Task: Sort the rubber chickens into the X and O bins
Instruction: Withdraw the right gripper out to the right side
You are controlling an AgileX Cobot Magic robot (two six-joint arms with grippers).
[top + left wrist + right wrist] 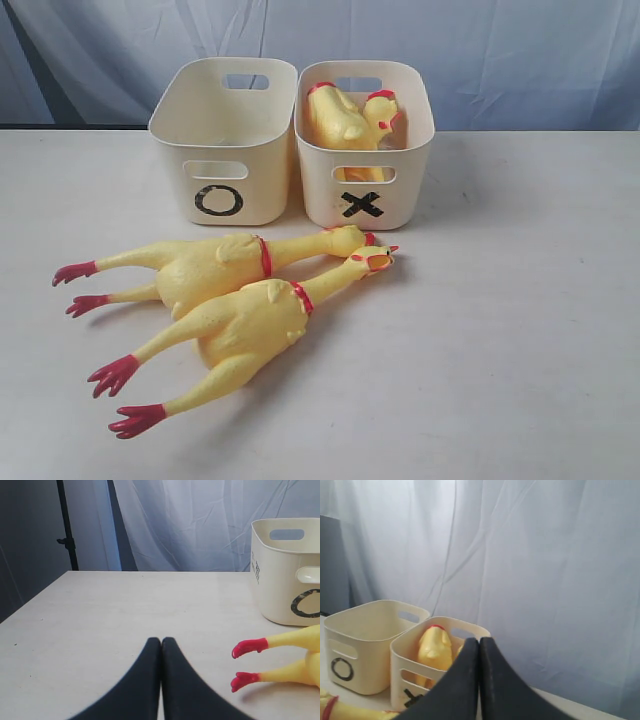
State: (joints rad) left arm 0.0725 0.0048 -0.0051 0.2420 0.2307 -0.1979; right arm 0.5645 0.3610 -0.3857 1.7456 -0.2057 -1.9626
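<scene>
**Feet-first toward the left tool**

In front of the O bin [265, 185], flat on the surface [520, 330]: rear chicken [210, 265] and front chicken [245, 325], both long-legged, side by side and touching, the rear one closer to the O bin. Long axes slanted, heads toward the side where the X bin [325, 185] stands just beside the O bin, red feet [248, 648] at the far end, away from the O bin. More yellow chicken [340, 120] inside the X bin; how many, hard to tell.

Left tool [161, 641]: pressed fully together, gripping nothing, well above the surface, feet near, O bin beyond them.

Right tool [479, 641]: likewise closed and empty, well apart from the O bin.

Probably a left-arm reach: open first, then close across a leg or body, not along it.
</scene>
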